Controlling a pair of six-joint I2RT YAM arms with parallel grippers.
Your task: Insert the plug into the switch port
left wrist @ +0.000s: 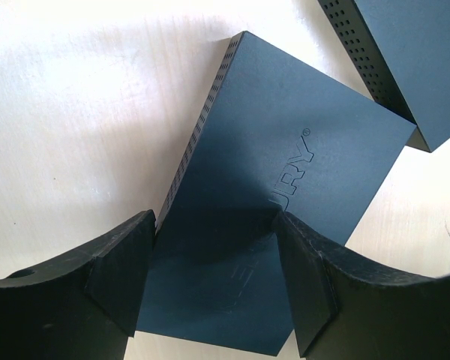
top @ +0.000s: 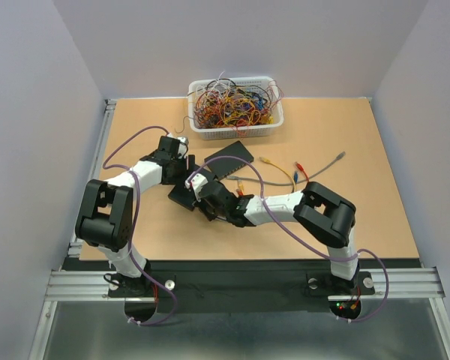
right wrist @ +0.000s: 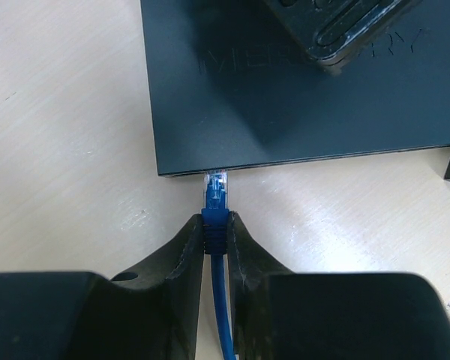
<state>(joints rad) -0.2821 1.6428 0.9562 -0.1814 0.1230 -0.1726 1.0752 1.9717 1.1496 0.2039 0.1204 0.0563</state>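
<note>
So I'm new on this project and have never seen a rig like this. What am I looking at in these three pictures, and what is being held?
These are two robot arms bolted at the near edge of a wooden table. The overhead picture comes from a fixed camera above and behind them. The other two come from cameras on the wrists, each looking past its own tool.

On the table lie two flat black boxes; the nearer is the network switch, with a second black box behind it. Farther back is a white basket of tangled wires, and loose cables lie to the right.

The left tool is open, its fingers spread over the switch. The right tool pinches a blue cable behind its clear plug, whose tip is right at the switch's edge; whether it is fully inserted cannot be told.
</note>
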